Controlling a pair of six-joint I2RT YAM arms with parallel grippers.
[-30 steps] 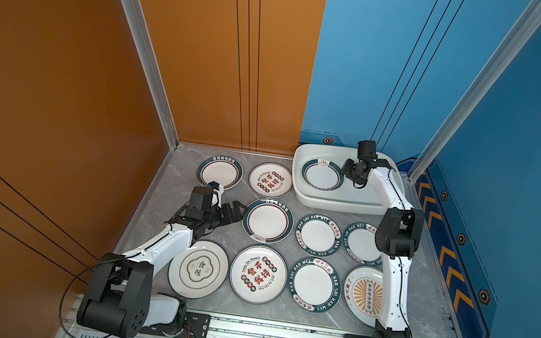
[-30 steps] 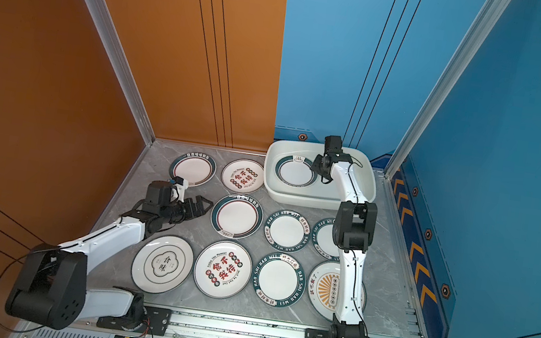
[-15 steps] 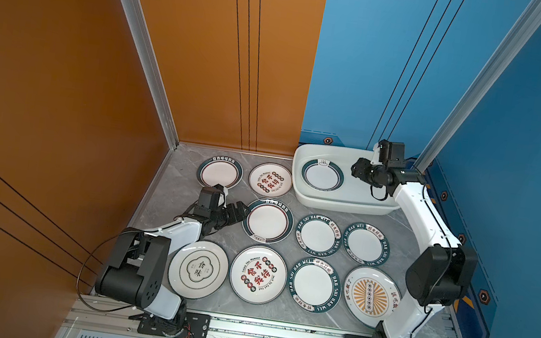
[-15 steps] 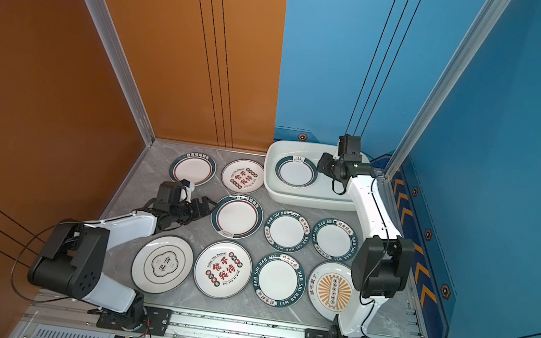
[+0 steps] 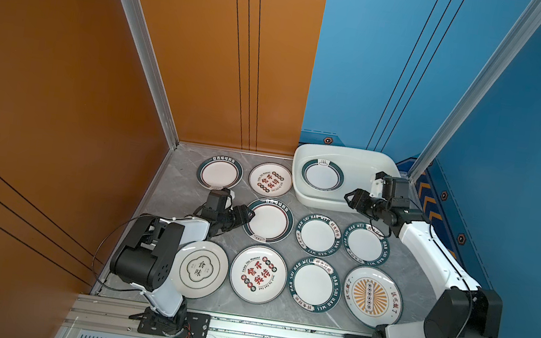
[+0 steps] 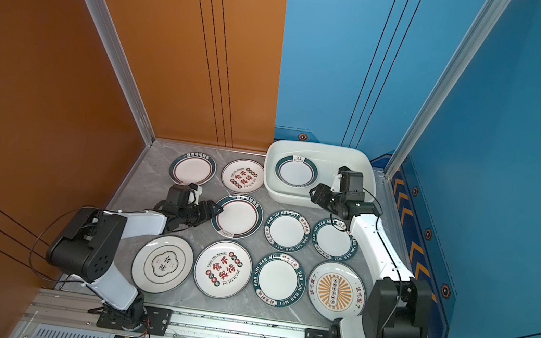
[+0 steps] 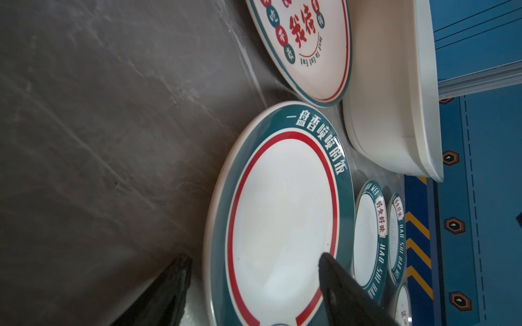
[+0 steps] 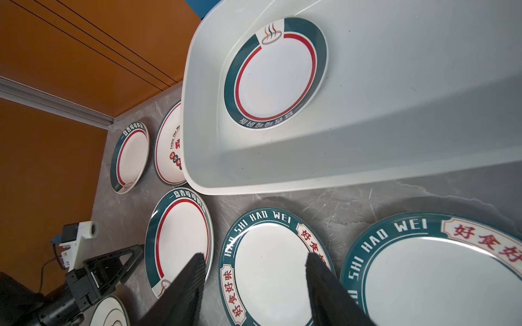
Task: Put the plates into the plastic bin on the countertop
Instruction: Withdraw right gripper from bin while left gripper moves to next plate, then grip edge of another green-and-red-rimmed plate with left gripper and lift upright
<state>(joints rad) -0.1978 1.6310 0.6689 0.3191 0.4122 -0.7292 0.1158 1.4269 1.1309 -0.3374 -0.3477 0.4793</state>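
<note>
On your left, the left gripper (image 5: pixel 248 215) lies low over the grey marbled tabletop (image 5: pixel 181 179). Its jaws are released. In the left wrist view they stand apart around the edge of the middle teal-rimmed plate (image 7: pixel 282 211), one outside the rim and one over the red ring, and they are not pressing it.

This plate is round and white, with a wide dark teal rim, a thin red ring and white Chinese lettering on its far side. Its small bowl emblem points toward the front. It lies flat and face up in the middle row.

You have nine plates lying so on the tabletop, in three rows. They are round, so they have no long axis. At the front right is the sunburst plate (image 5: pixel 372 296), with orange rays in its centre.

The plastic bin (image 5: pixel 354 152) stands at the back right. It is white and glossy, and its long axis runs from left to right. The plate in the bin (image 5: pixel 322 176) lies flat in the left half, with its emblem toward the back.

The right gripper (image 5: pixel 349 199) hovers near the front wall of the bin, with its jaws apart and empty.
</note>
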